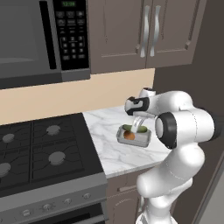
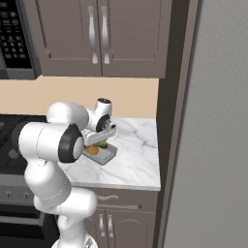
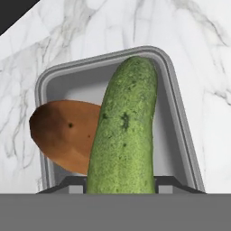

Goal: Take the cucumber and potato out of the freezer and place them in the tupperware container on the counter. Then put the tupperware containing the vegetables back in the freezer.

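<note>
Cucumber [image 3: 124, 135] sits pinched in the tool [image 3: 121, 184], over the tupperware container [image 3: 178, 113] on the bench [image 1: 109, 148], beside the potato [image 3: 65, 135]. Likely firm, light; grip the container's stiff rim.

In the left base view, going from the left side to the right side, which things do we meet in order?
Stovetop → bare counter → tupperware container holding the potato and cucumber, gripper above it → the arm's big white joint.

one cucumber [image 3: 124, 131], one potato [image 3: 65, 134], one tupperware container [image 3: 180, 117], one microwave [image 1: 41, 39]
</note>
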